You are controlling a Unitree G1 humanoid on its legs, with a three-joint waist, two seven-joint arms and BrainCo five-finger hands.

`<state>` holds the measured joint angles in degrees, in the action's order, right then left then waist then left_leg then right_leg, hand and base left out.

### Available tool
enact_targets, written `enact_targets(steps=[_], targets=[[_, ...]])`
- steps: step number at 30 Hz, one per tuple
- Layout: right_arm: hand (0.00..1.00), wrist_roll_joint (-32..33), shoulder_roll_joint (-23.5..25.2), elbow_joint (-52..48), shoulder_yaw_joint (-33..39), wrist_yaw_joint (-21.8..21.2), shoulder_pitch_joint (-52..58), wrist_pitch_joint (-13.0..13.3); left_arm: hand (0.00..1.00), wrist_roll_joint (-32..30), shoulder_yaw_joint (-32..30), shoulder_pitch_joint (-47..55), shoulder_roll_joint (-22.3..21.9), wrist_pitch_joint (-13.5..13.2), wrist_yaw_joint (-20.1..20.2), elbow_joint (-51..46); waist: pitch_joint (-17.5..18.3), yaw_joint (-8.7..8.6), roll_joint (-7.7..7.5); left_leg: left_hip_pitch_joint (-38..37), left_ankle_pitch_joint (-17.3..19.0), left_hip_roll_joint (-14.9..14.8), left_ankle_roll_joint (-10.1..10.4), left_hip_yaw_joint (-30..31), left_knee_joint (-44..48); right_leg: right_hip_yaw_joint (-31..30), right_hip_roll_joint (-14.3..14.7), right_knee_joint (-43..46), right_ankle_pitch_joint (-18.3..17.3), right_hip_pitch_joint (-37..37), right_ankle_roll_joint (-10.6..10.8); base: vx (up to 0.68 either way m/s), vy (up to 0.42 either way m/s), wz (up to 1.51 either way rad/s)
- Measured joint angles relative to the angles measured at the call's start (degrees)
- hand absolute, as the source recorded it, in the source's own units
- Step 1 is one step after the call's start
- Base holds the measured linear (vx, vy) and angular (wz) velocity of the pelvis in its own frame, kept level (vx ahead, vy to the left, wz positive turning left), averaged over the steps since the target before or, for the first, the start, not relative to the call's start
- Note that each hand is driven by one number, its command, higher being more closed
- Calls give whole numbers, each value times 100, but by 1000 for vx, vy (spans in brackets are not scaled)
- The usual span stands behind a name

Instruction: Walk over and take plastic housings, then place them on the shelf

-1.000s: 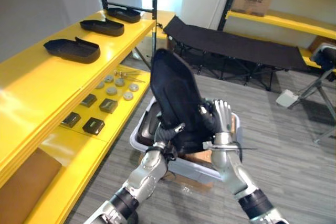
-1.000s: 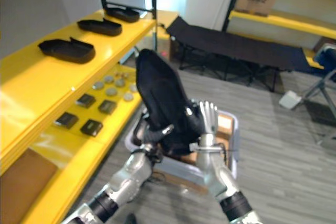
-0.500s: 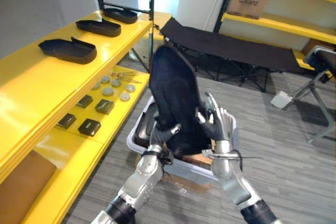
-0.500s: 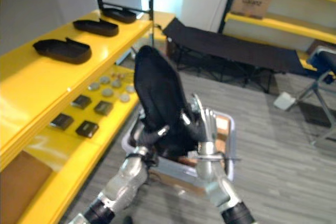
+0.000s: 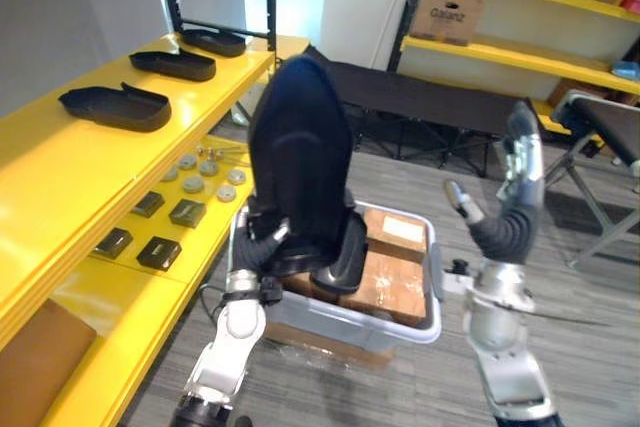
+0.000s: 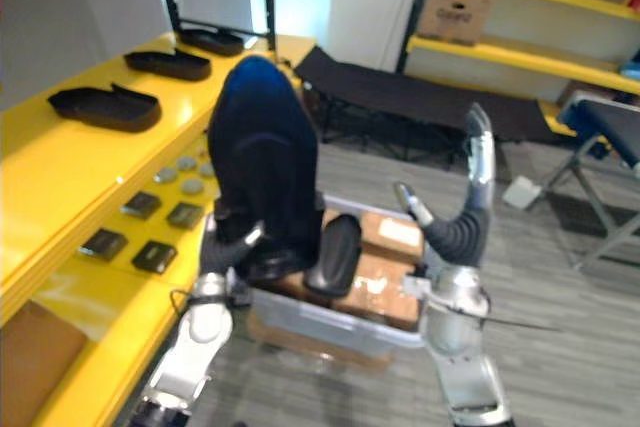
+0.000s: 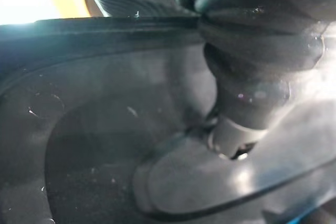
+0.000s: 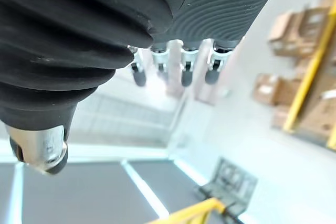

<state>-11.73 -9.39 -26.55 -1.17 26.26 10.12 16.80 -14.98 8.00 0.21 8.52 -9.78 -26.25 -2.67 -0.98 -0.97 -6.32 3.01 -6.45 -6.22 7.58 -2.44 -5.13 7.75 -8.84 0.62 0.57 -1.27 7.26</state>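
Observation:
A large black plastic housing [image 5: 300,147] stands upright above the bin, narrow end up. My left hand [image 5: 260,247] is curled round its lower end from the left; the left wrist view shows the housing's hollow inside [image 7: 94,145] right against my thumb [image 7: 252,93]. My right hand [image 5: 500,229] is raised to the right of the housing, well apart from it, with straight fingers [image 8: 173,61] pointing up and nothing in it. Three more black housings [image 5: 115,107] [image 5: 170,64] [image 5: 212,42] lie in a row on the yellow shelf top [image 5: 60,177] at my left.
A pale plastic bin [image 5: 400,322] with cardboard boxes [image 5: 395,282] sits on the floor below the housing; another black piece [image 5: 345,252] leans inside it. The lower yellow shelf [image 5: 200,247] holds small dark boxes and round discs. A black cot [image 5: 440,97] and more yellow racking stand behind.
My right hand has let go of the housing, opened, and swung up and out to the right. The left hand keeps its hold. The view has shifted a little.

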Motion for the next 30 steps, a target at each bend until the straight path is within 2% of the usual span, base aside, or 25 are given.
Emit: enact_targets(steps=[4, 8, 10, 13, 17, 19, 22, 23, 25, 26, 27, 30], targets=[[0, 340, 417, 285, 140, -198, 930, 50, 100, -190, -294, 496, -43, -2, -54, -270, 137, -26, 77, 9, 12, -6, 9, -94, 2, -60, -3, -14, 17, -63, -11, 45, -1, -10], [0, 711, 788, 1706, 280, -426, 1473, -22, 100, -192, -503, 994, -344, -10, -182, -501, 188, -83, 158, 3, 32, -9, 25, -133, 3, -106, 2, -18, 31, -68, -3, 54, -7, -8], [0, 874, 959, 2176, 339, -503, 1484, -206, 100, -185, -548, 1134, -537, -10, -235, -523, 159, -83, 210, 4, 47, -9, 26, -180, 3, -153, 2, -30, 38, -83, 9, 20, -1, -11], [0, 890, 1024, 2261, 281, -507, 1393, -213, 100, -185, -627, 1232, -633, -10, -249, -576, 138, -53, 242, 14, 79, -13, 22, -260, 4, -193, -2, -36, 38, -152, 14, -15, 7, -12], [0, 1057, 1004, 2525, -82, -506, 615, -199, 100, -163, -1108, 1338, -701, -14, -454, -1132, 51, 85, 198, 112, 104, 11, 12, -300, 10, -281, -13, -36, 65, -265, 55, -7, 8, -8], [0, 1077, 1003, 2632, -186, -508, 371, -199, 100, -164, -1303, 1336, -705, -15, -502, -1327, -39, 212, 179, 130, 102, 27, 11, -254, 12, -209, -32, -32, 70, -250, 61, 11, 5, 25], [0, 1071, 971, 2751, -262, -501, 94, -200, 100, -169, -1473, 1269, -710, -18, -585, -1526, -107, 270, 201, 402, 14, 173, -24, 428, 13, 445, -154, 100, -17, -112, 119, 36, 5, 116], [0, 1054, 960, 2753, -252, -496, -8, -200, 100, -169, -1524, 1248, -707, -25, -656, -1552, -182, 308, 222, 477, -29, 247, -42, 784, 7, 648, -202, 350, -206, -77, 142, 72, 7, 152], [0, 1031, 929, 2753, -240, -495, -99, -200, 100, -168, -1604, 1176, -704, -21, -705, -1535, -218, 324, 264, 613, -80, 332, -87, 1325, 9, 249, -188, 727, -456, -69, 102, 88, 54, 156], [0, 1029, 919, 2755, -236, -494, -181, -200, 100, -168, -1693, 1111, -674, -23, -750, -1537, -282, 381, 246, 634, -107, 376, -70, 1607, 11, -187, -164, 952, -635, -30, 101, 99, 85, 128], [0, 1030, 923, 2755, -244, -496, -280, -200, 100, -170, -1817, 1093, -647, -26, -777, -1539, -341, 453, 181, 611, -128, 427, -36, 1807, 17, -347, -165, 1052, -818, 65, 75, 78, 63, 110], [0, 1032, 900, 2754, -242, -503, -460, -197, 100, -159, -1967, 1193, -684, -26, -861, -1539, -385, 645, 118, 603, -196, 446, 71, 2048, 36, -147, -143, 1022, -1017, 265, 24, 43, -106, 56]])
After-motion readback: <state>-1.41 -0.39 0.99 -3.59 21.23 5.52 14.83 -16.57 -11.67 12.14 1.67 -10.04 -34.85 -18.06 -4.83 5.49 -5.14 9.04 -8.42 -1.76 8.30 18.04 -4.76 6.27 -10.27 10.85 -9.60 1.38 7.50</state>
